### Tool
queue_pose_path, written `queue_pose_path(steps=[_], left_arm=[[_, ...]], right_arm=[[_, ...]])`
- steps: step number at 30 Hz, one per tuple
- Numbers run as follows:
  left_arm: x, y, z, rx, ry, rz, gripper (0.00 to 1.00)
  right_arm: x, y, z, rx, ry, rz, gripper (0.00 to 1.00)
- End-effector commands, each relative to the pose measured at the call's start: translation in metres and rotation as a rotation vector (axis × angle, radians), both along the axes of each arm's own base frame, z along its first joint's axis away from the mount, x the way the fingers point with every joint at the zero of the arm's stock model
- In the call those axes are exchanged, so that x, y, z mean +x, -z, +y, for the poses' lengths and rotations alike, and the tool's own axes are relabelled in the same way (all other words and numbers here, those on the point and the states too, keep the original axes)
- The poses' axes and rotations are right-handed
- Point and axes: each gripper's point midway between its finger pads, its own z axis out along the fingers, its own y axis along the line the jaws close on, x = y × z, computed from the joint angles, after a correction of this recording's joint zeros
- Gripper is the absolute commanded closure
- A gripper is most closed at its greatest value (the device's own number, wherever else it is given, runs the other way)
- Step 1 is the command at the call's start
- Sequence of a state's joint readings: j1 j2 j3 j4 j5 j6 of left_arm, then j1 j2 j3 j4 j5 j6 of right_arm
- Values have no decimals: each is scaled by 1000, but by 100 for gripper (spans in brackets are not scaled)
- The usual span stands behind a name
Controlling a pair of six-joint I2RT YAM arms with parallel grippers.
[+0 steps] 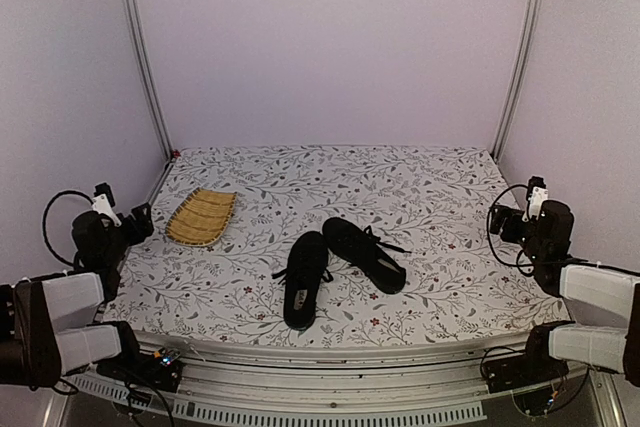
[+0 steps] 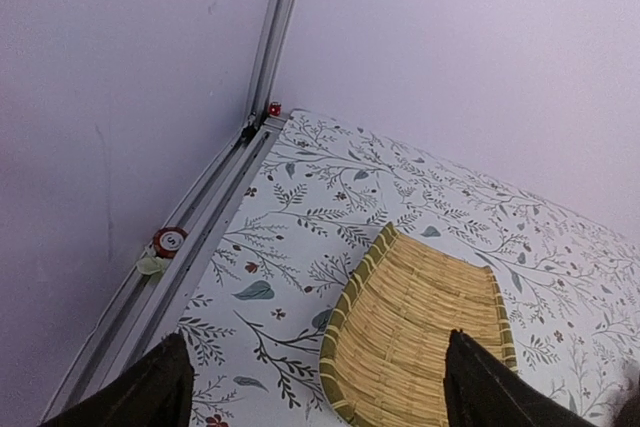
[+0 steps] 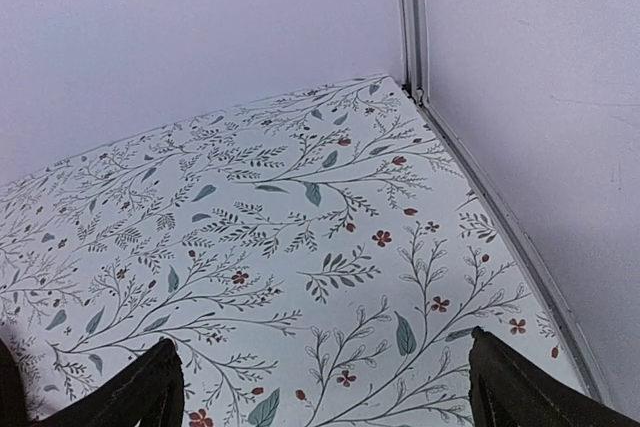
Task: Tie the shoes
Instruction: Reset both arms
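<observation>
the shoes are seen from the top view near the middle of the counter, a little toward 6 o'clock. one is laid roughly along the 12-to-6 line, and the other is slanted from 10 toward 4 o'clock. their far ends are touching or just beside each other. thin lace ends are trailed loose at the sides, and no bow can be made out. a yellow woven mat is lain at about 10 o'clock of the pair, well apart from them.

the left fingers are parked at the 9 o'clock edge, spread wide and released to the left of the mat, with nothing grasped. the right fingers are parked at the 3 o'clock edge, likewise spread and empty over bare patterned cloth. tying is judged not yet begun.

several faults can be expected. black laces on black canvas may be missed or only half pinched, so a strand could be slipped out mid-pull. the shoes look light, so one may be dragged or turned when a lace is tugged, and its neighbour could be nudged too. with both arms brought to the same spot, the fingers could be knocked together.
</observation>
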State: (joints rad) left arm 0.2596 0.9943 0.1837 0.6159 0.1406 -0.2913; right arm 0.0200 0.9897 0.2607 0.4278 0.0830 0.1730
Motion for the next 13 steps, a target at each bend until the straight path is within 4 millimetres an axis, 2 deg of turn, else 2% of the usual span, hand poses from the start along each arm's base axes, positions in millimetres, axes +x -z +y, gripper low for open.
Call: queue_pose_path(steps=[1,4,8,13], left_arm=[[-3,-34,3,85,-50,-162,13],[-1,-33,-4,117,-38,-156,12],[0,-29,-28,188,21,-162,12],[0,-32,-29,192,-6,-174,11]], right_arm=[[10,-25,-14,-79,61,-134,1],[16,-20,-11,-74,50,-132,1],[22,-13,-10,-74,43,-121,1],[26,-11,-9,-85,30,-111,1]])
